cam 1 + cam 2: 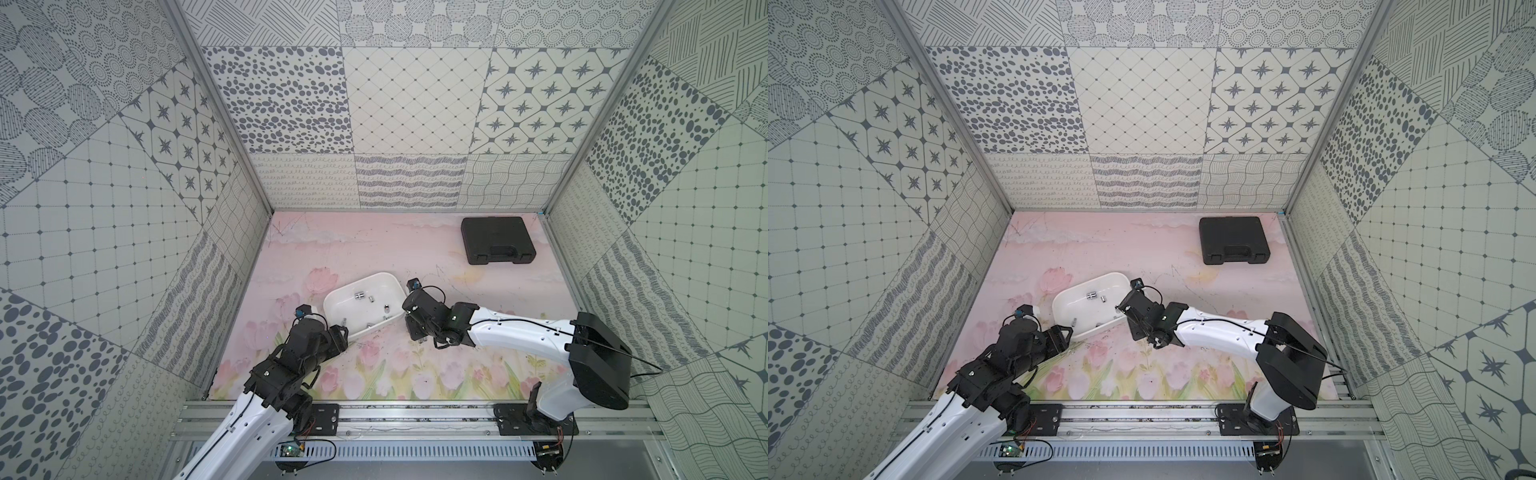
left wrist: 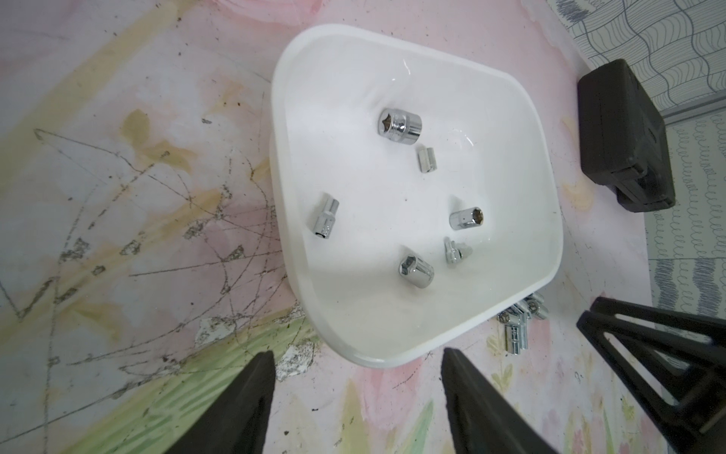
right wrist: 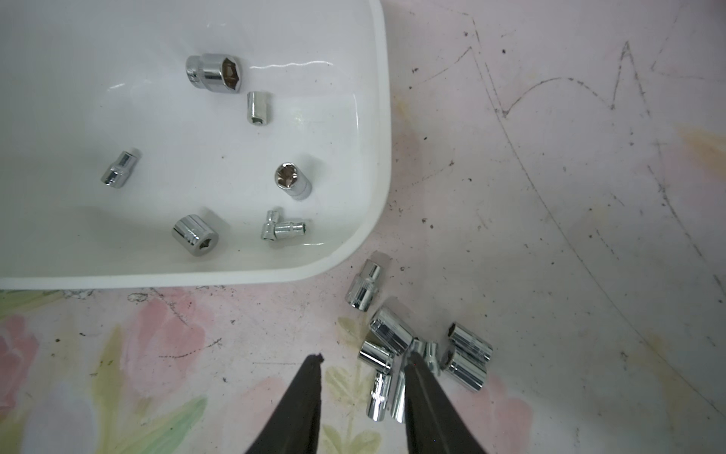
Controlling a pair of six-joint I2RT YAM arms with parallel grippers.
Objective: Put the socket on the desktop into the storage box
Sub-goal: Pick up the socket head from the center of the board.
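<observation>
The white storage box [image 1: 347,305] [image 1: 1071,303] sits tilted mid-desktop with several chrome sockets [image 3: 214,72] lying in it. A cluster of several more sockets [image 3: 389,330] [image 2: 514,334] lies on the pink tulip-printed desktop [image 1: 374,249] just outside the box's corner. My right gripper [image 3: 362,355] [image 1: 415,330] hangs open low over that cluster. Two thin sockets lie between its fingers [image 3: 306,397], and one finger overlaps another socket. My left gripper [image 2: 357,353] [image 1: 343,332] is open and holds nothing, its tips close to the box's near rim.
A closed black tool case [image 1: 498,241] [image 1: 1233,241] [image 2: 624,137] lies at the back right of the desktop. Patterned walls enclose the back and both sides. The two arm bases sit on the rail [image 1: 415,419] along the front edge.
</observation>
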